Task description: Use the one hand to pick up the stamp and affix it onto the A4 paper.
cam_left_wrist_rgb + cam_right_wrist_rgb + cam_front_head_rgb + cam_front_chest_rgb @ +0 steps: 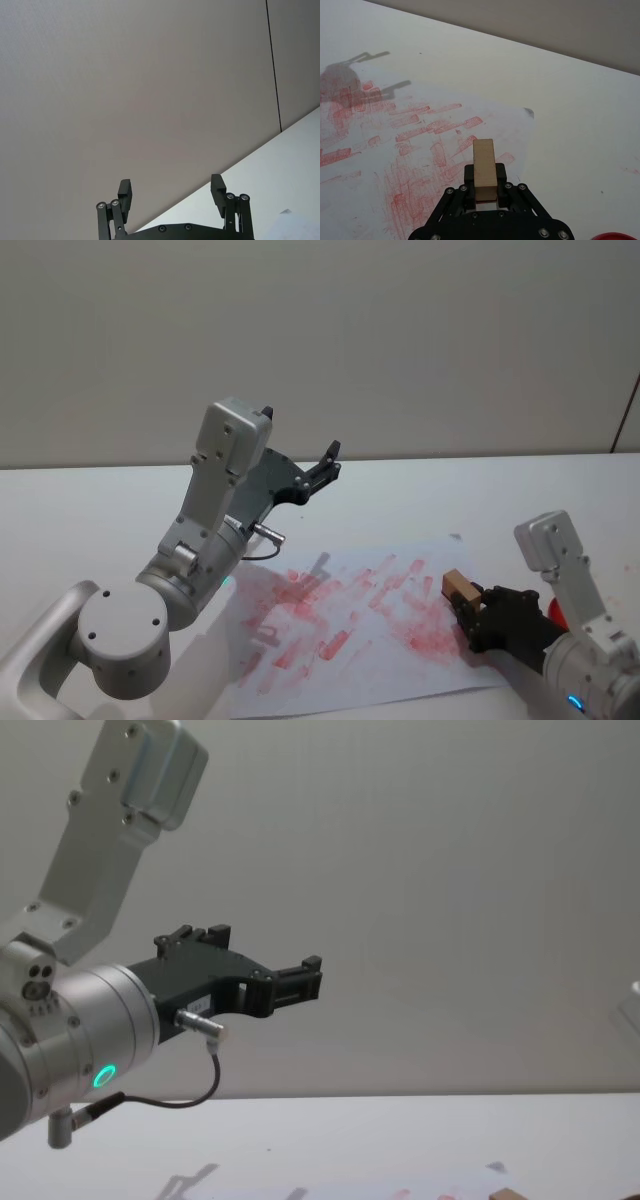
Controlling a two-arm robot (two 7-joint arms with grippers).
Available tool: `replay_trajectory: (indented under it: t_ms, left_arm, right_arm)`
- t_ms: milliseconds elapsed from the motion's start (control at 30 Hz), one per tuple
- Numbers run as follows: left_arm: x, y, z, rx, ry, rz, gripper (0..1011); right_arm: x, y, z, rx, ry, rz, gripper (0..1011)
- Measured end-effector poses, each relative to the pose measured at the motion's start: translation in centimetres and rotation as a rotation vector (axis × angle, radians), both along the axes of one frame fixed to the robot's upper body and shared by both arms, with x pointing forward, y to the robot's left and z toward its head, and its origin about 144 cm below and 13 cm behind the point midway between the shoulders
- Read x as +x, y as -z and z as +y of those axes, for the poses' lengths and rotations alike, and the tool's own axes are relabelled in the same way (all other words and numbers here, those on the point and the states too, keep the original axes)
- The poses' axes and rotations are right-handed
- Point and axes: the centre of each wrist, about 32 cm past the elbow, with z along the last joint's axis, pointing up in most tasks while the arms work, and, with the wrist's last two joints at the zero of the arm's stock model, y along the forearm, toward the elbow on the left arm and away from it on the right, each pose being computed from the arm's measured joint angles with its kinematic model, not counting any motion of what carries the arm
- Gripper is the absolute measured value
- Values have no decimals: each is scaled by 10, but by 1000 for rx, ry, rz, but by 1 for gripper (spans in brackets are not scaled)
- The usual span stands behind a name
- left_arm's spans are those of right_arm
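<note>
Presently the stamp [458, 587] is held pinched between the black jaws of the right tool [468, 608], at the near right of the counter [120, 510]. In the right wrist view the tan block is seen clamped by its two sides, with most of its length projecting beyond the jaws and its pale upper face turned to the camera. It is positioned over the right-hand part of the A4 paper [350, 640], close to that sheet's right edge; whether it is touching the sheet cannot be told. The A4 paper is laid flat near the middle of the counter and is marked all over with smeared red imprints, some of them recognisable as short bars. A shadow of the left arm is cast across its left part. The left tool [328, 465] is raised well above the counter on the left, well apart from the paper and the stamp, and is pointed toward the far wall [400, 330]; in the left wrist view its two fingers are seen spread wide. A green ring light [103, 1075] is lit on the left arm's silver housing. A red round object [616, 236] is partly seen just beside the right tool, at the near right edge of the counter.
</note>
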Motion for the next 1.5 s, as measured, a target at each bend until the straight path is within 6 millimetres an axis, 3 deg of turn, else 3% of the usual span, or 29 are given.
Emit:
replay_trajectory:
  t_ms: [467, 933, 1200, 1500]
  left_arm:
    - [0, 0, 0, 0, 0, 0, 1001]
    - [0, 0, 0, 0, 0, 0, 1001]
    - [0, 0, 0, 0, 0, 0, 1001]
    - [0, 0, 0, 0, 0, 0, 1001]
  right_arm:
    - [4, -3, 3, -13, 8, -27, 216]
    - [5, -34, 2, 77, 48, -206, 216]
    - [-12, -44, -12, 107, 131, -260, 216]
    - [-35, -43, -27, 112, 209, -223, 216]
